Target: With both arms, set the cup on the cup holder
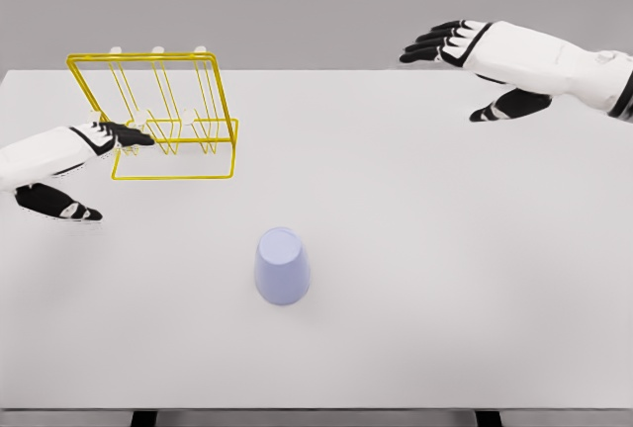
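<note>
A pale lavender cup [282, 267] stands upside down on the white table [425, 249], near the front middle. The yellow wire cup holder [158, 116] with white-tipped pegs stands at the back left. My left hand [94, 165] hovers just left of the holder, its black fingers spread, the upper ones reaching the holder's left side and holding nothing. My right hand [460, 66] floats over the back right of the table, fingers relaxed and spread, far from the cup.
The table's back edge runs behind the holder and its front edge lies well below the cup. A grey wall fills the background.
</note>
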`<move>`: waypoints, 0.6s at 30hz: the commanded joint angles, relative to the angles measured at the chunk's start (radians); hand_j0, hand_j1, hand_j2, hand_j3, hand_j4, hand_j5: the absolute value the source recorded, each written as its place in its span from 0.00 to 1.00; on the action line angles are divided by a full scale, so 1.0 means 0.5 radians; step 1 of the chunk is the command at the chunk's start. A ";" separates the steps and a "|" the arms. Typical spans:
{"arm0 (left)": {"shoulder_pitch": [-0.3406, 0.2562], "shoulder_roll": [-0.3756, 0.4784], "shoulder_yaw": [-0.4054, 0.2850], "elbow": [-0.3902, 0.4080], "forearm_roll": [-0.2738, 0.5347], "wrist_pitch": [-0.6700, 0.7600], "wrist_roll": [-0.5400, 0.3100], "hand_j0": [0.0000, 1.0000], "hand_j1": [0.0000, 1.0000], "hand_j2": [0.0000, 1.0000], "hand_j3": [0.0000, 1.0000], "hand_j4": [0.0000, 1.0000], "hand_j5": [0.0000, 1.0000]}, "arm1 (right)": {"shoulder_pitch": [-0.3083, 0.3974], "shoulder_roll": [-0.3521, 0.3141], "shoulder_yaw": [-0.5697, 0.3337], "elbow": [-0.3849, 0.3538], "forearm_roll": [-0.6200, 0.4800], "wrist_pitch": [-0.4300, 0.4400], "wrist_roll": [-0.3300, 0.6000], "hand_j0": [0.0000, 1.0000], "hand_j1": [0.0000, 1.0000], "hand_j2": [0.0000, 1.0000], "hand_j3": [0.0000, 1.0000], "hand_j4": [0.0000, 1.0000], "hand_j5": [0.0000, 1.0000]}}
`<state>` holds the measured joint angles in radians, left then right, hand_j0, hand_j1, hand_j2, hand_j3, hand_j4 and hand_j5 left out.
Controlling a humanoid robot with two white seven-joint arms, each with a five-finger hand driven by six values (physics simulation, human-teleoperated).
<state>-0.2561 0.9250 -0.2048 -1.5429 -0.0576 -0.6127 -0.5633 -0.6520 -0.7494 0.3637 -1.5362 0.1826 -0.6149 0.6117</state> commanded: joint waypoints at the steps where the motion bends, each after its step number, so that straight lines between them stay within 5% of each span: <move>1: -0.018 0.089 -0.035 -0.004 0.023 0.004 -0.095 1.00 1.00 1.00 1.00 1.00 1.00 | 0.015 -0.057 -0.181 -0.041 -0.037 0.008 -0.002 1.00 1.00 1.00 1.00 1.00 1.00; 4: -0.279 0.150 -0.253 -0.016 0.042 0.004 -0.095 1.00 1.00 1.00 1.00 1.00 1.00 | 0.227 0.044 -0.215 -0.131 -0.034 0.008 -0.002 1.00 1.00 1.00 1.00 1.00 1.00; 5: -0.445 0.153 -0.458 -0.007 0.097 0.004 -0.095 1.00 1.00 1.00 1.00 1.00 1.00 | 0.328 0.164 -0.289 -0.158 -0.031 0.008 -0.002 1.00 1.00 1.00 1.00 1.00 1.00; 7: -0.742 0.157 -0.836 -0.004 0.253 0.004 -0.095 1.00 1.00 1.00 1.00 1.00 1.00 | 0.583 0.195 -0.445 -0.189 -0.012 0.008 -0.002 1.00 1.00 1.00 1.00 1.00 1.00; 12: -1.282 0.206 -1.550 -0.117 0.440 0.004 -0.095 1.00 1.00 1.00 1.00 1.00 1.00 | 0.767 0.183 -0.500 -0.287 0.006 0.008 -0.002 1.00 1.00 1.00 1.00 1.00 1.00; 15: -1.463 0.190 -1.790 -0.224 0.425 0.004 -0.095 1.00 1.00 1.00 1.00 1.00 1.00 | 0.761 0.210 -0.522 -0.284 0.083 0.008 -0.002 1.00 1.00 1.00 1.00 1.00 1.00; 18: -1.497 0.181 -1.793 -0.359 0.348 0.004 -0.095 1.00 1.00 1.00 1.00 1.00 1.00 | 0.761 0.213 -0.522 -0.281 0.089 0.008 -0.002 1.00 1.00 1.00 1.00 1.00 1.00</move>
<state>-1.0078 1.0150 -1.0602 -1.6794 0.1231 -0.6137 -0.6112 -0.2715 -0.6457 0.1077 -1.6752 0.2254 -0.6139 0.6114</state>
